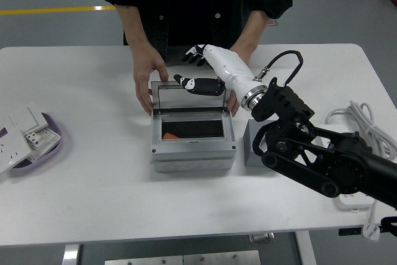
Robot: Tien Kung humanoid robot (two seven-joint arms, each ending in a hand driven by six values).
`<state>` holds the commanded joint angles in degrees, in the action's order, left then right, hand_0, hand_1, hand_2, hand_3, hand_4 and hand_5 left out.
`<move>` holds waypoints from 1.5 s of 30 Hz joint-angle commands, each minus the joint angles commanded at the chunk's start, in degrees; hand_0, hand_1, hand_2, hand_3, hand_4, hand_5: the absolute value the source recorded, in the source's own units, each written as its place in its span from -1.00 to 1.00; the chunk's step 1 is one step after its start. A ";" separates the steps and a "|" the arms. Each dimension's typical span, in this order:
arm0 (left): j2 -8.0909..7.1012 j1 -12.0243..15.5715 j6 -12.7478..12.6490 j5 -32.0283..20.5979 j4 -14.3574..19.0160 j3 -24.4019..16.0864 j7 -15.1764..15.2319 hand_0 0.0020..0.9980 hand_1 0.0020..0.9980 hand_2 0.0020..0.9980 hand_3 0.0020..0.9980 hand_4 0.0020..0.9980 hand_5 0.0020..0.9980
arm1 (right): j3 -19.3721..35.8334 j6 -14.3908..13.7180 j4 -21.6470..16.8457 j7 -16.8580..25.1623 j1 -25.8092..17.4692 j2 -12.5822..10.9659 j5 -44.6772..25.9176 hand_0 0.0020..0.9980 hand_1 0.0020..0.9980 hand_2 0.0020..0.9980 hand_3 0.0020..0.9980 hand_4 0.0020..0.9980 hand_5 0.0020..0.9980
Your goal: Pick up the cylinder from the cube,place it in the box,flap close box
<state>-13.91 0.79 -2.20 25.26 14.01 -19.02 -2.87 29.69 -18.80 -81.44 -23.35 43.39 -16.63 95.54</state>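
The grey box [193, 151] sits mid-table with its lid [186, 96] standing upright at the back. Inside, at the left of its dark interior, lies the orange cylinder [169, 134]. The grey cube [253, 145] stands just right of the box with nothing on top, partly hidden by my right arm. My right hand [195, 70], white with black fingers, hovers over the lid's top edge, open and holding nothing; its thumb [197, 85] lies along that edge. A person's hands [146, 74] rest at the box's back corners, one on each side of the lid.
A purple dish [54, 143] with white switch plates sits at the left edge. A white cable [365, 122] and a power strip lie at the right, partly under my arm. The person stands close at the far side.
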 joint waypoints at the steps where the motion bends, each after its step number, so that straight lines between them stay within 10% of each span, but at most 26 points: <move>1: 0.01 -0.05 0.00 0.03 0.01 -0.02 0.00 0.19 0.25 0.24 0.27 0.39 -0.57 | -0.41 -0.15 1.05 0.18 0.14 0.08 -0.38 0.28 0.23 0.28 0.27 0.46 0.00; 9: 0.27 -0.03 -0.01 0.27 0.04 -0.28 -0.05 0.19 0.25 0.24 0.27 0.39 -0.57 | -2.28 -0.52 1.23 0.32 -1.25 -0.64 -0.93 0.27 0.21 0.27 0.27 0.46 -0.01; 23: 0.39 0.14 -0.14 0.82 -0.04 -1.11 -0.06 0.19 0.25 0.24 0.27 0.39 -0.57 | -3.20 -0.67 -13.96 -1.09 -8.17 -7.34 3.65 0.21 0.21 0.25 0.27 0.45 -0.01; 30: 0.51 0.12 -0.21 1.23 -0.03 -1.55 -0.04 0.19 0.25 0.24 0.27 0.39 -0.57 | -4.96 -1.79 -11.99 0.33 -11.00 -6.52 1.06 0.18 0.20 0.24 0.27 0.44 -0.01; 37: 0.46 0.17 -0.25 1.59 0.03 -1.87 -0.01 0.19 0.25 0.24 0.27 0.39 -0.57 | -0.43 -3.35 -12.66 1.59 -12.94 -7.71 1.55 0.17 0.19 0.24 0.27 0.44 -0.01; 45: 0.42 0.46 -0.27 1.14 -0.13 -1.52 0.02 0.19 0.25 0.24 0.27 0.39 -0.57 | 10.82 -2.17 -20.49 5.63 -20.35 -14.55 -2.25 0.15 0.18 0.23 0.27 0.41 -0.03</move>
<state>-13.49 1.26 -2.46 26.39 13.88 -20.54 -2.85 40.51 -20.97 -101.93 -17.72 23.04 -31.18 93.29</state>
